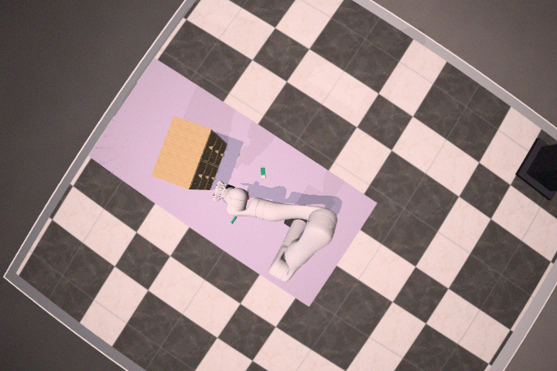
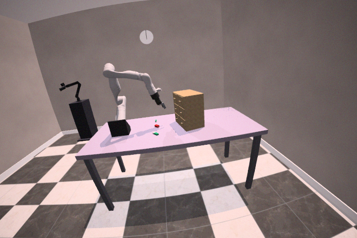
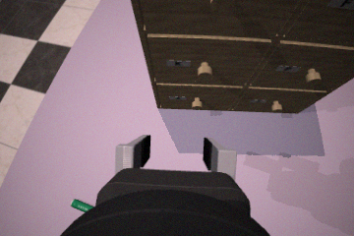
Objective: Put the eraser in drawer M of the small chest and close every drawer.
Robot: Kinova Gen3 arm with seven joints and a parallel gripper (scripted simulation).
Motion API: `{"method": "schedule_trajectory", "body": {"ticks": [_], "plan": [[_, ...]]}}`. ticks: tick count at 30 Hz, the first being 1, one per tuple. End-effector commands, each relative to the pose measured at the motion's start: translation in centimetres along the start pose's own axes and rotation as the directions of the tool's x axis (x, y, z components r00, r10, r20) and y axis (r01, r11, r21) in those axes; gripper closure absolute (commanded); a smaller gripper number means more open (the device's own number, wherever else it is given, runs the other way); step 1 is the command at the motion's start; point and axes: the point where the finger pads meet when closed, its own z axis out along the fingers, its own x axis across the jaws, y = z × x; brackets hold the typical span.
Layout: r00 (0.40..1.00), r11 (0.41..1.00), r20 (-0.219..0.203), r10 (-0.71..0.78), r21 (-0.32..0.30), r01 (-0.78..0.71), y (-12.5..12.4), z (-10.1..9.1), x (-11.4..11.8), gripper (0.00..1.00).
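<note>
The small wooden chest [image 1: 186,151] [image 2: 192,109] [image 3: 234,54] stands on the lilac table [image 1: 148,100] [image 2: 226,123] [image 3: 87,123]. Its dark front carries two columns of drawers with pale knobs, and all look pushed in. The labels are too small to read. My gripper [image 1: 217,191] [image 2: 162,105] [image 3: 176,147] is open and empty. It hangs above the table, just in front of the chest's lower drawers and pointing steeply down at the table. The green-and-white eraser [image 1: 262,172] [image 2: 155,134] lies flat on the table, well away from the gripper.
A small green stick [image 1: 233,219] [image 2: 155,120] [image 3: 82,206] and a red piece [image 2: 156,125] lie on the table near the arm. A black box [image 2: 118,127] sits by the arm's base. The table edge runs close on the chest's left side in the wrist view.
</note>
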Motion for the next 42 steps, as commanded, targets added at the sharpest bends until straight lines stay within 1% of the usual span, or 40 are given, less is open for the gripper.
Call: {"method": "schedule_trajectory", "body": {"ticks": [1,7,9,24,26,27,36,42], "plan": [[1.0,0.999,-0.002,-0.008,-0.035,0.008,-0.2,-0.3,-0.1,0.0],[1.0,0.996,-0.002,-0.008,-0.092,0.008,-0.1,-0.8,0.0,0.0],[1.0,0.996,-0.002,-0.008,-0.092,0.008,-0.1,-0.8,0.0,0.0],[1.0,0.977,-0.005,-0.007,-0.214,0.006,0.3,-2.1,0.0,0.0],[1.0,0.977,-0.005,-0.007,-0.214,0.006,0.3,-2.1,0.0,0.0],[1.0,0.974,-0.002,-0.003,-0.224,0.003,0.6,-2.1,-0.2,0.0],[1.0,0.962,-0.005,-0.006,-0.274,0.005,0.5,-2.7,0.0,0.0],[1.0,0.955,-0.004,-0.005,-0.298,0.004,0.6,-2.9,-0.1,0.0]]}}
